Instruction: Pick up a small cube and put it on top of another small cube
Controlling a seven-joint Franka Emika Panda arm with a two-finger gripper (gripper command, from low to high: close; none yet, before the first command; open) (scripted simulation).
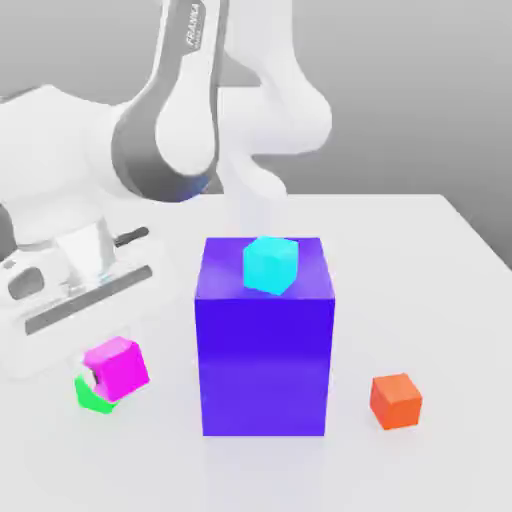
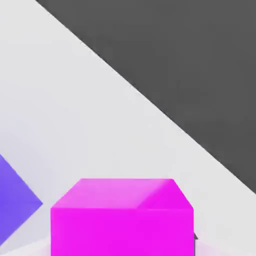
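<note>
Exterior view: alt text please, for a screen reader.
A white robot arm's claw holds a magenta cube over a green cube on a white table. A cyan cube tops a big blue block; an orange cube sits right.

A plain white table (image 1: 440,300) stands before a flat grey backdrop (image 1: 420,90).

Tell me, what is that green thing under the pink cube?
A green cube sits under the pink cube, which covers most of it, so its top is hidden. Whether the two touch cannot be told.
</note>
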